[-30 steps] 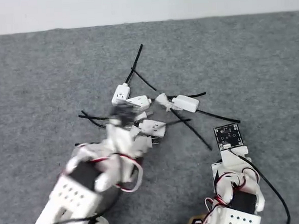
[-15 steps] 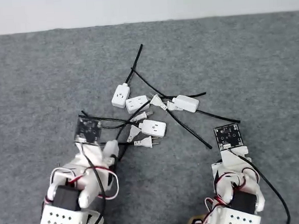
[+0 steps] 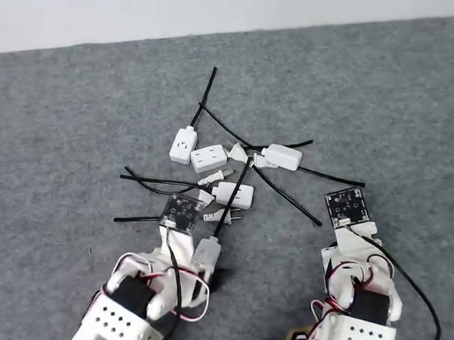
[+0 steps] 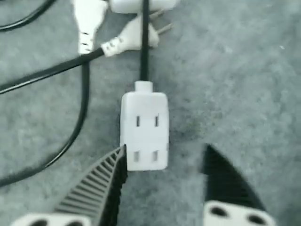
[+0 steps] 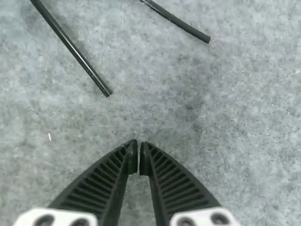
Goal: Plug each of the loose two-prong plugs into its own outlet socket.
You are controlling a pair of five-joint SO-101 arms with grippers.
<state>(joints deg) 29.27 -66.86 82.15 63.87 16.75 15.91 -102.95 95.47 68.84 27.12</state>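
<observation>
A white outlet socket (image 4: 144,129) lies flat on the grey carpet with its black cord (image 4: 143,42) running away from me. My left gripper (image 4: 164,157) is open around its near end, and one finger (image 4: 106,181) touches the socket's side. In the high view this socket (image 3: 207,252) lies near the front, under the left arm. Further sockets (image 3: 233,194) (image 3: 208,157) (image 3: 282,157) and loose two-prong plugs (image 3: 218,215) (image 3: 214,176) lie tangled at mid table. My right gripper (image 5: 138,157) is shut on nothing, low over bare carpet.
Black cords (image 3: 286,197) fan out from the pile; two cut cord ends (image 5: 101,87) (image 5: 202,37) lie ahead of the right gripper. The right arm (image 3: 357,285) is at the front right. Grey carpet (image 3: 393,106) covers the table up to a white wall.
The left arm drew back from the pile and swung right, and one socket on its cord came with it toward the front. The right arm has kept still.
</observation>
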